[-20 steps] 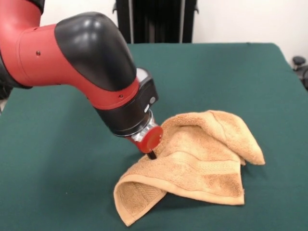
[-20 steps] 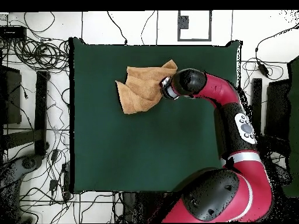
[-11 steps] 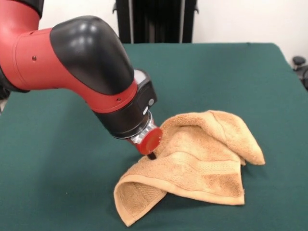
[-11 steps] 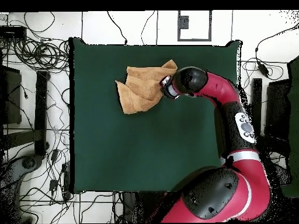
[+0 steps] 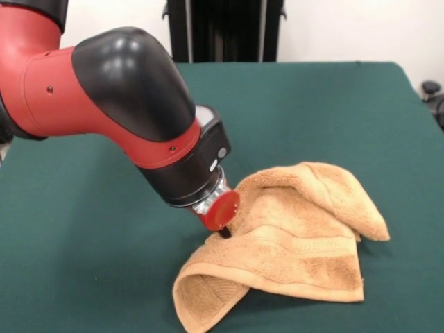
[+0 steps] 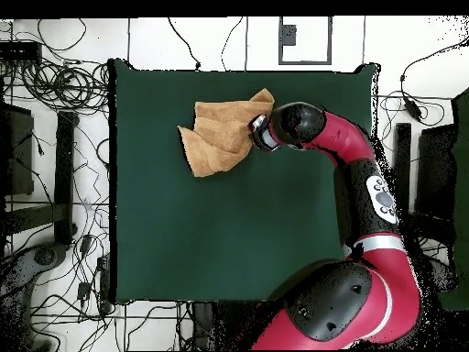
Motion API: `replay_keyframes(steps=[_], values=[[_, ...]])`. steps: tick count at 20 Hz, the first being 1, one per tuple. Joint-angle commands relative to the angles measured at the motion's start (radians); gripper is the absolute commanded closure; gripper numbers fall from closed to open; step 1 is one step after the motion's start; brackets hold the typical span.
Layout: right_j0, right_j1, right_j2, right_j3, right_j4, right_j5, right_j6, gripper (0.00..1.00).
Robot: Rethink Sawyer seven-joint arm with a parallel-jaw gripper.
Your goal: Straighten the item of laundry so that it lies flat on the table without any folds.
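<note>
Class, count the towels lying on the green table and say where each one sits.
1: a crumpled tan-orange terry towel on the dark green felt table, touching the robot's hand. None seems hidden.

obstacle: crumpled towel (image 5: 291, 236) (under arm) | free: table (image 6: 229, 229) elsewhere open

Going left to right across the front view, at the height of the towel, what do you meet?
Bare green table → the arm's gripper at the towel's left edge → the folded orange towel → bare table again at the right edge.
</note>
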Motion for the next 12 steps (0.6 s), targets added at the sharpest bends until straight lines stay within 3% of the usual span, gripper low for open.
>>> replay_keyframes(steps=[1,4,7,12], values=[[0.080,0.199,0.090,0.055,-0.041,-0.285,-0.154,1.00],[0.121,0.150,0.038,0.066,-0.063,-0.288,-0.077,1.00],[0.211,0.056,-0.061,0.070,-0.069,-0.175,0.078,1.00],[0.301,-0.029,-0.154,0.066,-0.033,-0.038,0.187,1.00]])
